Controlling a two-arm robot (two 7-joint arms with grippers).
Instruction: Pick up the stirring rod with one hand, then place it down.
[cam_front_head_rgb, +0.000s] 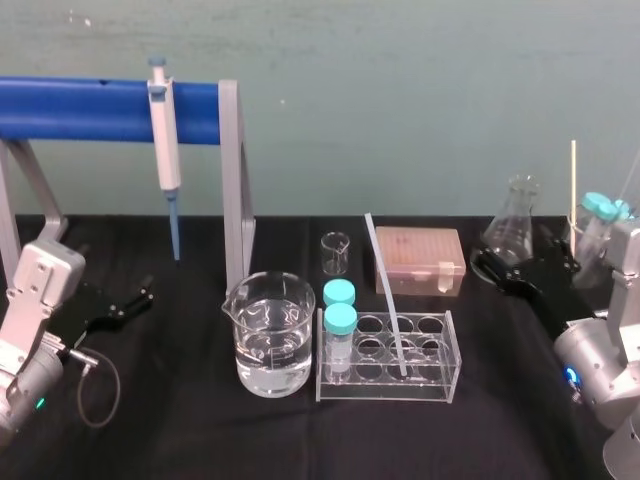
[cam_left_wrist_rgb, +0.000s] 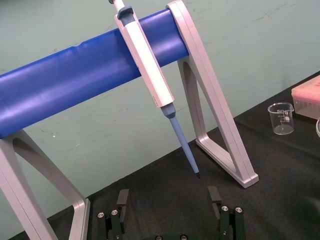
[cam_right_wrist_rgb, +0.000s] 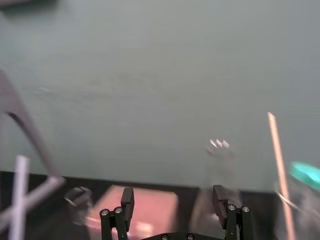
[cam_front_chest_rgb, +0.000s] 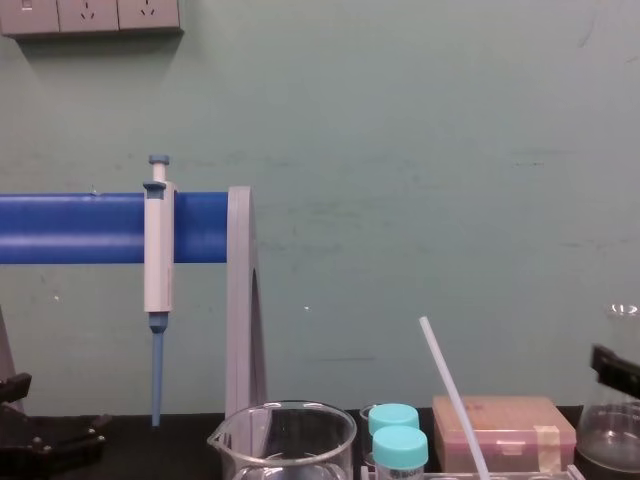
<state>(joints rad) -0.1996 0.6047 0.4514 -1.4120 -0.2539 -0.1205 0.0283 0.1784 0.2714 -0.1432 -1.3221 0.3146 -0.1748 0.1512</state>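
In the rack (cam_front_head_rgb: 388, 395), rod (cam_front_head_rgb: 386, 295) leans in a well; two capped tubes (cam_front_head_rgb: 340, 340) stand alongside. Clear liquid part-fills the beaker (cam_front_head_rgb: 268, 345). Left end effector (cam_left_wrist_rgb: 168, 195) and right end effector (cam_right_wrist_rgb: 173, 194) released. Tube contents unclear.

1. Clear tube rack (cam_front_head_rgb: 386, 392) stands mid-table on the black cloth (cam_front_head_rgb: 180, 440). All bearings below are taken from it.
2. Stirring rod (cam_front_head_rgb: 385, 290): lower end in a rack well, shaft tilted, upper end toward 11 o'clock, well apart from both grippers.
3. Two teal-capped tubes (cam_front_head_rgb: 340, 318) stand upright in the rack's 9 o'clock column.
4. Large beaker (cam_front_head_rgb: 268, 340) with clear liquid sits just beside at 9 o'clock. Small beaker (cam_front_head_rgb: 335, 253) is at 11 o'clock and the pink box (cam_front_head_rgb: 418, 260) at 12 o'clock.
5. Flask (cam_front_head_rgb: 518, 225) stands at 2 o'clock, with the right gripper (cam_front_head_rgb: 497, 270) at its base.
6. Pipette (cam_front_head_rgb: 164, 140) hangs on the blue-bar stand (cam_front_head_rgb: 80, 108) at 10 o'clock. Left gripper (cam_front_head_rgb: 125, 303) lies far out at 9 o'clock.
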